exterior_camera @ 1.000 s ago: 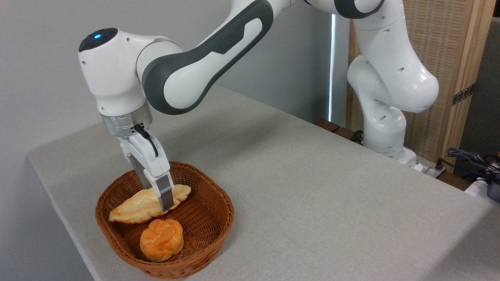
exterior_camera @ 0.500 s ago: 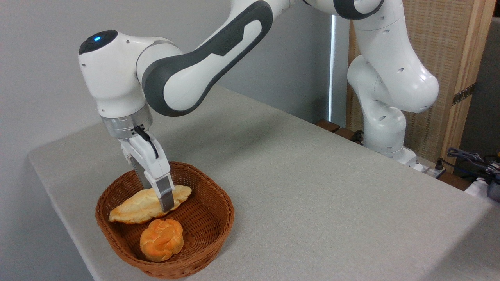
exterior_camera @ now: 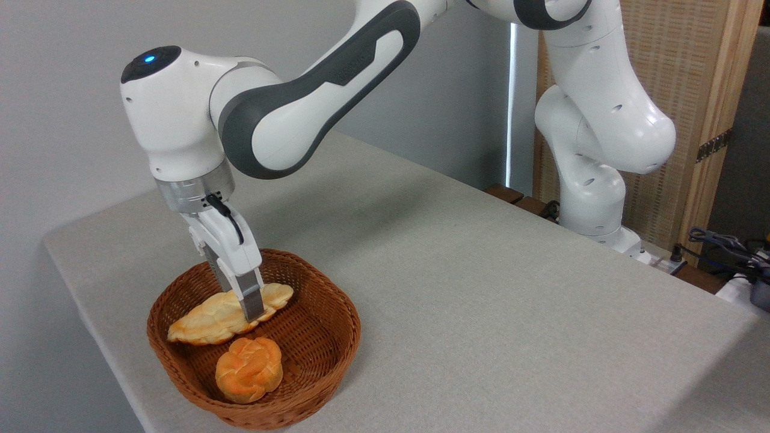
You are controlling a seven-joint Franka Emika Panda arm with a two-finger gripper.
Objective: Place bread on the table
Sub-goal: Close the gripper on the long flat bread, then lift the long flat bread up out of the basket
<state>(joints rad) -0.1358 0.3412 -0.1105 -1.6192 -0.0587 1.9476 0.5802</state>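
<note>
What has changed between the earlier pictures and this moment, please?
The tool, open before, is now closing around the long braided bread, which still rests low in the wicker basket. The round orange bun, the basket and the grey table have not moved.

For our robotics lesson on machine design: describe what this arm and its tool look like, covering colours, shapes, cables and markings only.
The arm has glossy white rounded shells with dark grey curved panels at the joints. A black cap on the wrist carries a small blue light. Below it sits a silver metal ring. The tool is white with flat grey fingers, and a short black cable loops along it.
</note>
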